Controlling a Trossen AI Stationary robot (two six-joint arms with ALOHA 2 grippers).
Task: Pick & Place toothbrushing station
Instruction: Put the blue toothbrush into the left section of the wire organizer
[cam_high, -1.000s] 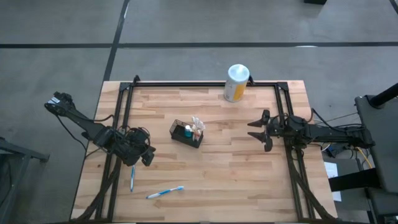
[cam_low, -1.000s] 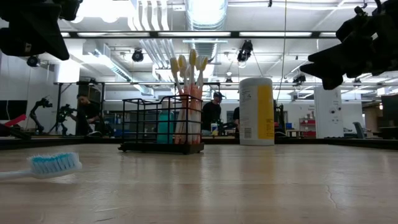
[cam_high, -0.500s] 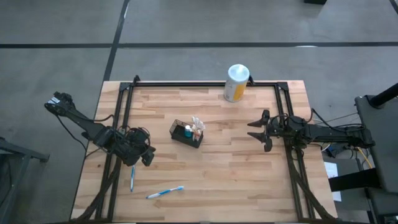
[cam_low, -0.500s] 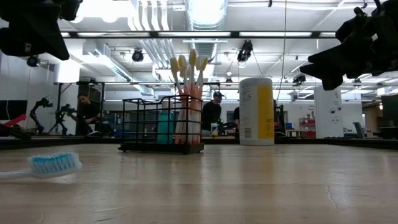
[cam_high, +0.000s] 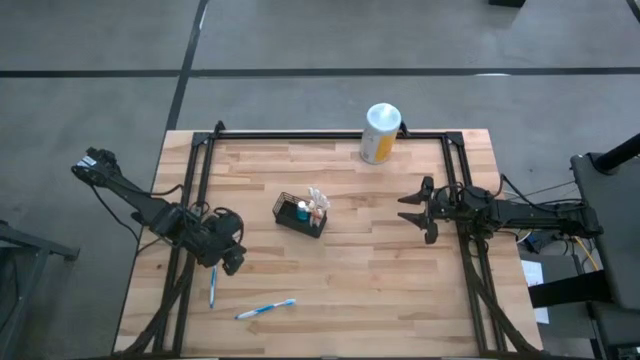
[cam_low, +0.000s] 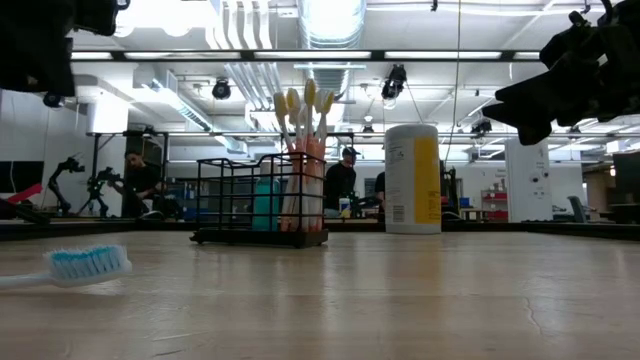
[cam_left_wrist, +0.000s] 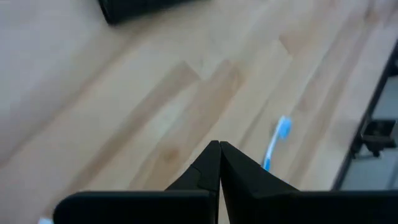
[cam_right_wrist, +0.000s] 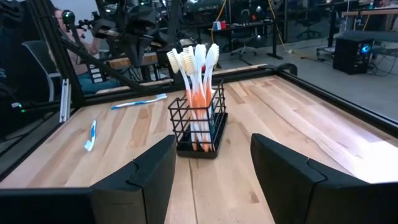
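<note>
Hovering near edge: the left pincer hangs above the surface's left side, fingers closed together and holding nothing.
Loose brushes: one toothbrush lies just by the left pincer; a second toothbrush lies nearer the front edge.
Basket: the black wire basket stands at mid-surface, holding upright brushes at its right end and something teal near its middle.
Long axis: it runs slantwise across the surface, left-rear to right-front.
Right pincer: the right pincer waits at the right side, fingers half open, empty, and facing the basket squarely.
Key relation: the basket sits between both arms; the left looks nearer, but only the right is open and aimed.
Canister: a white-topped canister stands at the far edge, well apart.
</note>
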